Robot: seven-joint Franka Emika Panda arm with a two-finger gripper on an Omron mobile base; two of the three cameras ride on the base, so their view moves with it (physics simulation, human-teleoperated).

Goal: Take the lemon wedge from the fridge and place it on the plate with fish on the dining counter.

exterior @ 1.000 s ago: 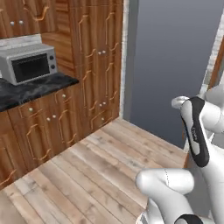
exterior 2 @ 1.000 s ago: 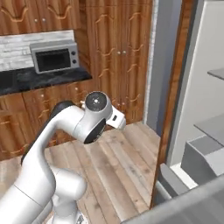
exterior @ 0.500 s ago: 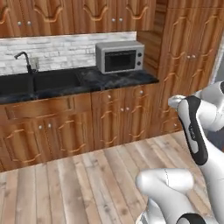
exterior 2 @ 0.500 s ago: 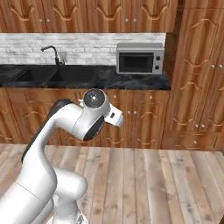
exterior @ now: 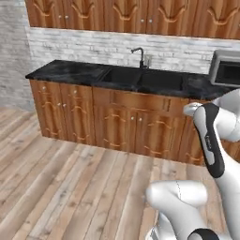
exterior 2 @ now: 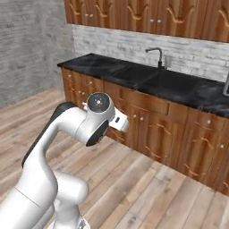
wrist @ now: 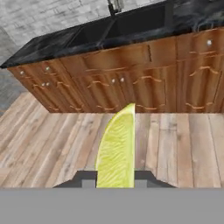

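Yellow-green lemon wedge (wrist: 116,151) was pinched by its base in the end effector (wrist: 115,178); likely light, slippery, easily squashed.

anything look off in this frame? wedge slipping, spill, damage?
Nothing stands out. The lemon wedge stands upright between the fingers, pointed end up. The sink counter and wood floor show no spill or damage.
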